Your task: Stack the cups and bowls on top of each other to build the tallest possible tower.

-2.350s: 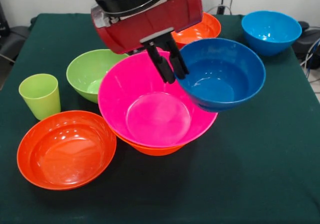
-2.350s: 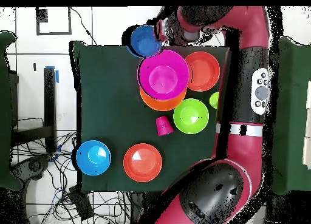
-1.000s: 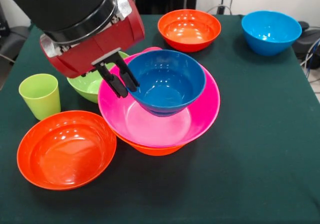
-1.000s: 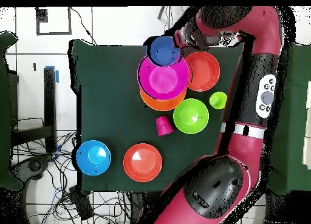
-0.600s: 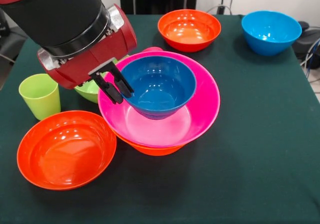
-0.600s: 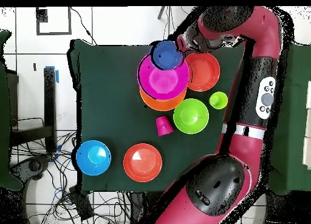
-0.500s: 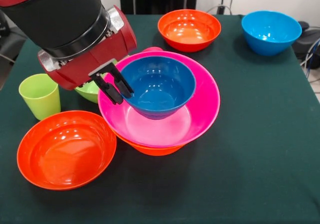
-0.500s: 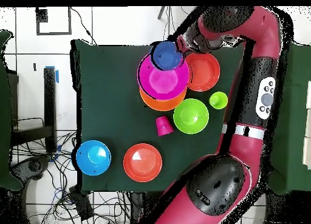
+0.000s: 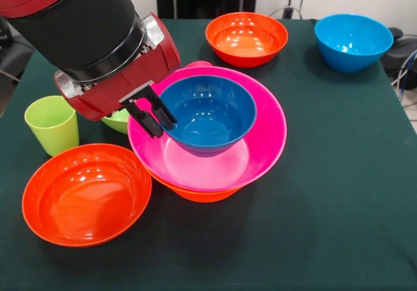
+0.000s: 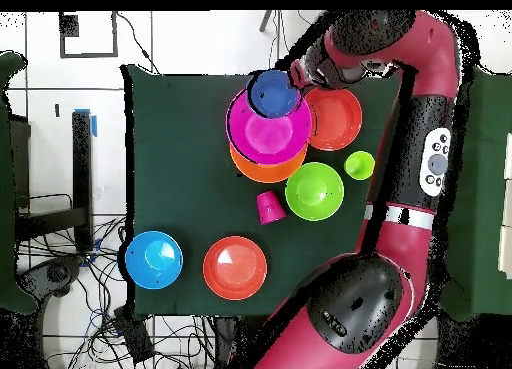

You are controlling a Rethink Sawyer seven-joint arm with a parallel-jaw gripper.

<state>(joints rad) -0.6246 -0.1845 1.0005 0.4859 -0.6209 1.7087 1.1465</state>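
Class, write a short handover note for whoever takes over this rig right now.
Gripper: shut on the dark blue bowl, pinching its rim.
Tower: pink bowl nested in an orange bowl; the dark blue bowl is held tilted above the pink one, unreleased.
Left: two red-orange bowls, light blue bowl, green bowl, green cup, pink cup.

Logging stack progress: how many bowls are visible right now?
7: dark blue above pink on orange; green; red-orange front-left; red-orange far; light blue.
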